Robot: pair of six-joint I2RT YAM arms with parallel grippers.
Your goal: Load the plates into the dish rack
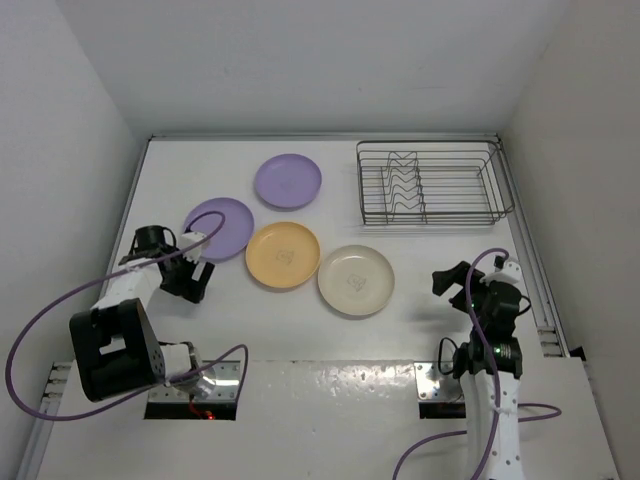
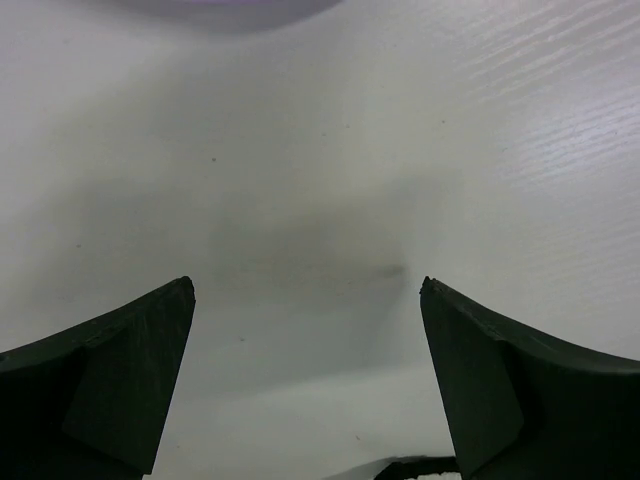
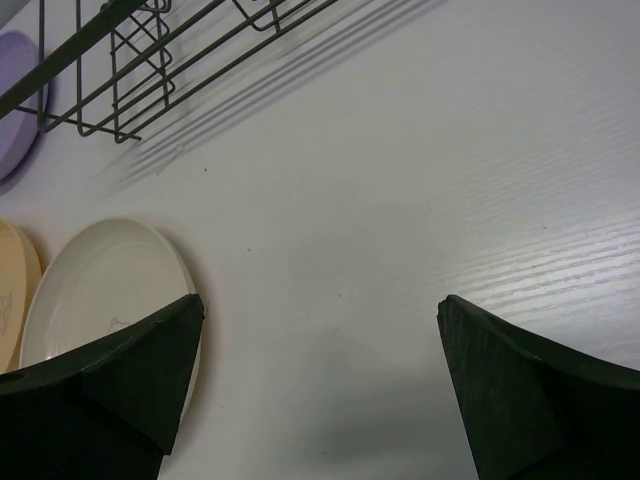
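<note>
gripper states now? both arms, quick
Left gripper: open, holding nothing.
Right gripper: open, holding nothing.

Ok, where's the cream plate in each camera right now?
Top external: the cream plate lies right of centre, in front of the right arm.
Left wrist: not in view.
Right wrist: the cream plate is at the lower left.
Shared landmark: the dish rack, beyond the plate in both views.

I read the dish rack (image 1: 433, 183) as dark grey metal wire, the plates (image 1: 356, 280) as smooth matt plastic, and the desk (image 1: 250, 320) as white, finely grained, slightly glossy.
</note>
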